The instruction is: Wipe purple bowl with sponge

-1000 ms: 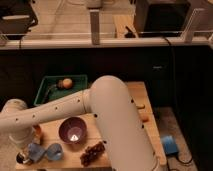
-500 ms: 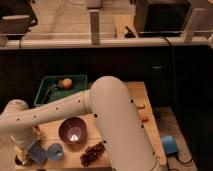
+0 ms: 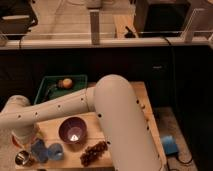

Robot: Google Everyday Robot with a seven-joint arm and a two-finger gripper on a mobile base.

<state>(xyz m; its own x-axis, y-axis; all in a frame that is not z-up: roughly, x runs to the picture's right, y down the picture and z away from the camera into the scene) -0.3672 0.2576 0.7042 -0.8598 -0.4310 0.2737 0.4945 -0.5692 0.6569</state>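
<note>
A: Where does the task's thing lie?

B: The small pale blue-grey soft-edged sponge (image 3: 39, 150) lies at the near left corner of the light wooden tabletop (image 3: 50, 127), just beside a round blue cup (image 3: 55, 151) on its right.

A: And its long axis?

B: It seems to run from the near edge toward the far side, leaning a little leftward at the top. The outline is too soft to fix this firmly.

A: The bowl?

B: The round deep purple bowl with a paler glossy inside (image 3: 73, 131) stands upright and mouth-up, near the sponge, behind it and to its right.

A: The gripper?

B: The gripper (image 3: 23, 152) is above the table's left edge, close beside the sponge, below the white arm's (image 3: 120, 115) wrist. Whether it is wide, narrow or holding anything cannot be told.

A: The surroundings?

B: A dark bunch of grapes (image 3: 94, 152) lies near the front edge. A green bin (image 3: 45, 87) at the back holds an orange round fruit (image 3: 65, 82). A brighter blue box-like item (image 3: 169, 145) sits off the table to the right. Behind, there is a dark wall under a pale ledge.
</note>
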